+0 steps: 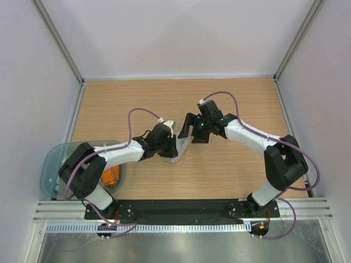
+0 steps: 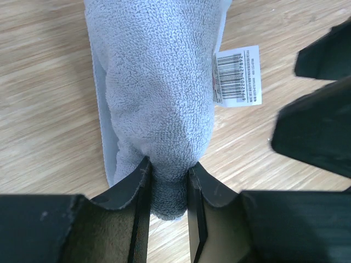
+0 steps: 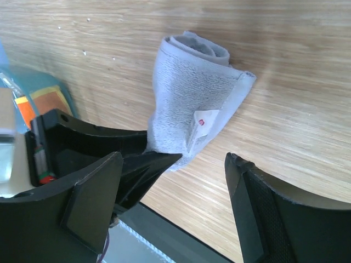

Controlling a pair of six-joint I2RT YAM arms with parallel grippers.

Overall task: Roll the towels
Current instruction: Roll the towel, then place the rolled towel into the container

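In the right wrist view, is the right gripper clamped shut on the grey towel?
No, the right gripper stands wide open and is not pressing on the grey towel.

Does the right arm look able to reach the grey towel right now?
Likely yes: the right end effector is open with the grey towel just ahead; the left end effector pinches only one end.

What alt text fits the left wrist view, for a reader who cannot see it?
The left end effector pinches one end of a rolled light grey towel lying on a wooden table. A white barcode label sticks out at the towel's right side, and the dark right end effector shows at the right edge.
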